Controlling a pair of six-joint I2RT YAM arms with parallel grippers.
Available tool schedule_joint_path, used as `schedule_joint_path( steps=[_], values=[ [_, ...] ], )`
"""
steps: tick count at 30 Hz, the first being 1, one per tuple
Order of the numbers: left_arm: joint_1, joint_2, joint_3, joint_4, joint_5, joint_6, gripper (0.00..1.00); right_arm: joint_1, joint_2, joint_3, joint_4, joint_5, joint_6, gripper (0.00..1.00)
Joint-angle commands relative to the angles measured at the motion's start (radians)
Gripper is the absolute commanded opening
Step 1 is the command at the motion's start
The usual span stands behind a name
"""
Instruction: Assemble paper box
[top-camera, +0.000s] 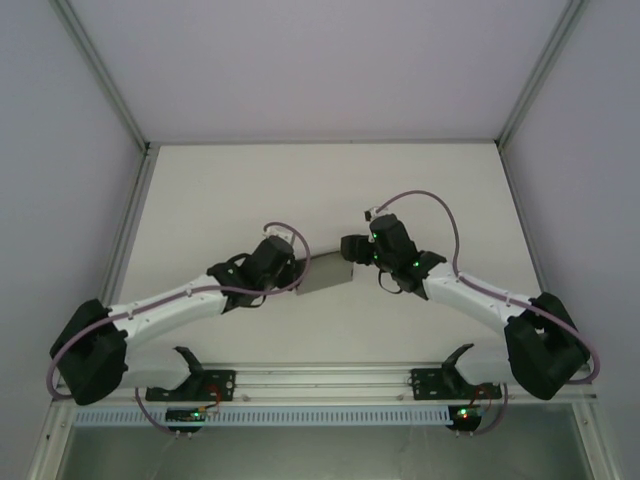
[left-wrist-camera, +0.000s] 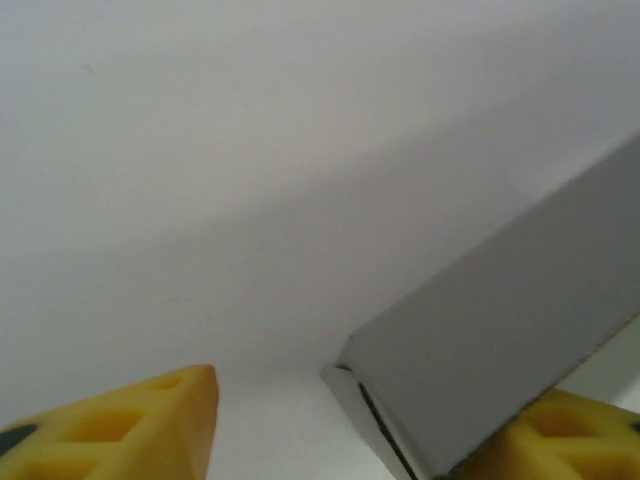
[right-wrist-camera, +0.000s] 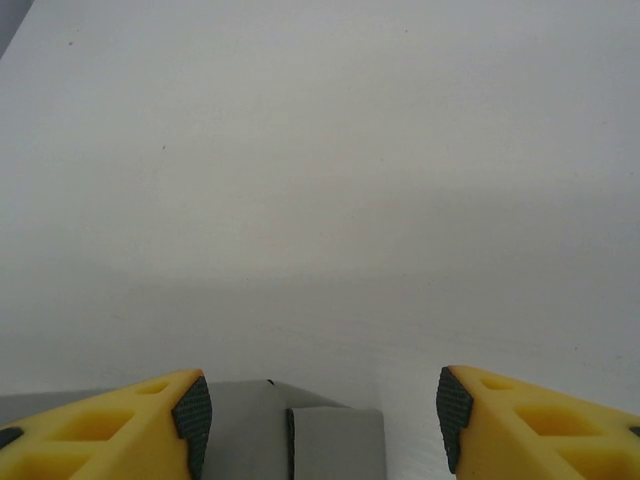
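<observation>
Paper box (right-wrist-camera: 335, 445) seam (right-wrist-camera: 290, 445) (right wrist view)

— any words, labels, brands or numbers to read here?
— none that can be read. the paper box (top-camera: 327, 272) is plain grey board on the faces that show.
</observation>
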Motion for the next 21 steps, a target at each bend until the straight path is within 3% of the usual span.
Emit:
schedule_joint_path(
  steps=[1,4,5,12,16,21],
  values=[
    [0.012,-0.044,0.037,-0.104,0.177,0.082,0.73,0.007,0.037,-0.054,-0.142,-0.009,0.021,0.62],
    [0.044,-0.071,0.049,-0.104,0.24,0.091,0.98,0.009,0.035,-0.059,-0.155,0.018,0.025,0.62],
    [0.053,-0.077,0.053,-0.098,0.261,0.091,1.0,0.009,0.038,-0.063,-0.159,0.01,0.024,0.62],
    [0.157,-0.081,0.078,-0.077,0.342,-0.01,0.99,0.01,0.064,-0.091,-0.187,0.002,0.032,0.61],
    [0.254,-0.066,0.068,-0.044,0.457,-0.066,1.0,0.014,0.064,-0.114,-0.177,-0.016,0.053,0.6],
    [0.27,-0.03,0.033,-0.033,0.48,-0.069,0.98,0.019,0.068,-0.135,-0.17,-0.021,0.078,0.59]
  ],
)
